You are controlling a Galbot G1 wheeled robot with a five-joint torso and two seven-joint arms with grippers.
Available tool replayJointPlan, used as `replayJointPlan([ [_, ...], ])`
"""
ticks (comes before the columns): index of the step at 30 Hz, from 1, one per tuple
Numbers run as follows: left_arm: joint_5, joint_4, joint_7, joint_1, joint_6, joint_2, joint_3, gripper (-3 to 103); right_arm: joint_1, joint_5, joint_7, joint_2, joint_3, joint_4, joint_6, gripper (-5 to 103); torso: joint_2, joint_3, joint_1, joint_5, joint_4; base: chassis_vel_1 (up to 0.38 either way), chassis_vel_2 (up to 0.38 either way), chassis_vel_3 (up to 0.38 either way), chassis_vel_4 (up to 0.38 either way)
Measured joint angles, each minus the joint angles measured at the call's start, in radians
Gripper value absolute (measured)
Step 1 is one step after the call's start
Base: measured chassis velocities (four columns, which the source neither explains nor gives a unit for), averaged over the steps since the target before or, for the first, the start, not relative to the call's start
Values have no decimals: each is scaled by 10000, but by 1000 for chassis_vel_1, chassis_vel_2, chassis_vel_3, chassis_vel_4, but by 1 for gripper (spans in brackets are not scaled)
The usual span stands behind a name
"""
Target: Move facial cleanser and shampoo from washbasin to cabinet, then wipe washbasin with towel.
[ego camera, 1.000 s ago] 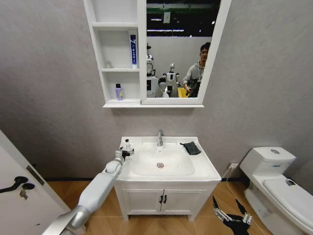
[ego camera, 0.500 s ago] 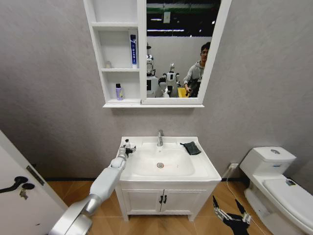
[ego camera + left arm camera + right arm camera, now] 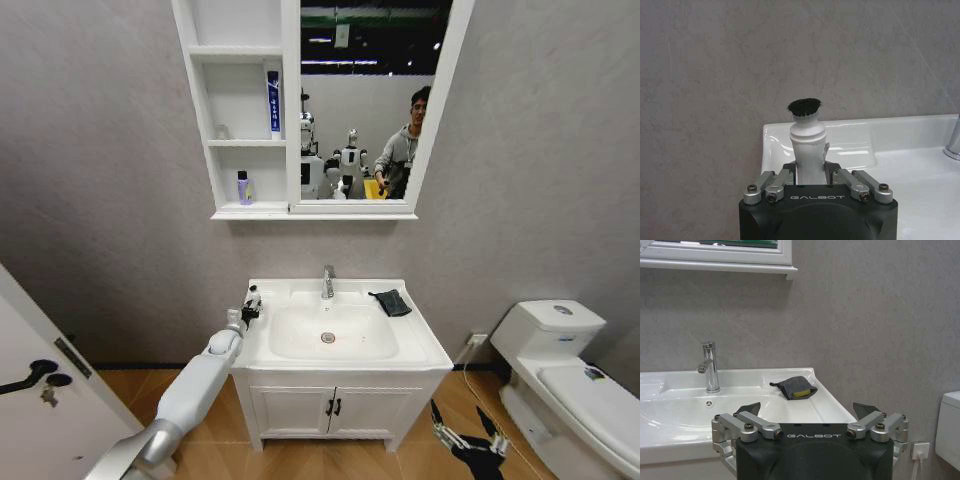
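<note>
One white bottle (image 3: pixel 807 145) clamped in left end effector (image 3: pixel 809 172), right end effector (image 3: pixel 807 410) spread empty, one towel (image 3: pixel 392 302).

Bathroom mock-up in a robotics lab: a washbasin (image 3: pixel 345 335) with chrome tap (image 3: pixel 327 282), a toilet (image 3: pixel 565 375) and a mirrored wall cabinet (image 3: pixel 240 110) stand against grey walls, while the mirror (image 3: pixel 365 100) reflects other robots.

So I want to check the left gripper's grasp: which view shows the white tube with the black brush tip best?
The left wrist view: the white brush-tipped tube stands close up, clamped in the left gripper. The head view shows it tiny at the white ceramic washbasin's left edge.
</note>
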Motion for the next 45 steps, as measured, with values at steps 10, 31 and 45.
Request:
replayJointPlan([
  [10, -744, -2313, 89, 435, 168, 1266, 109, 28, 11, -300, 9, 115, -170, 80, -8, 100, 0, 0, 0, 1, 4, 0, 0, 0, 0],
  [31, -6992, -5536, -3362, -8174, 6239, 3479, 4709, 28, 243, -151, -124, 144, -218, 229, -231, 100, 1, 1, 0, 7, -4, 0, 0, 0, 0],
  [45, -7357, -1121, -3670, -10587, 6679, 1203, 5729, 28, 370, 465, -271, 65, -63, -438, 318, 100, 0, 2, 1, 2, 7, 0, 0, 0, 0],
])
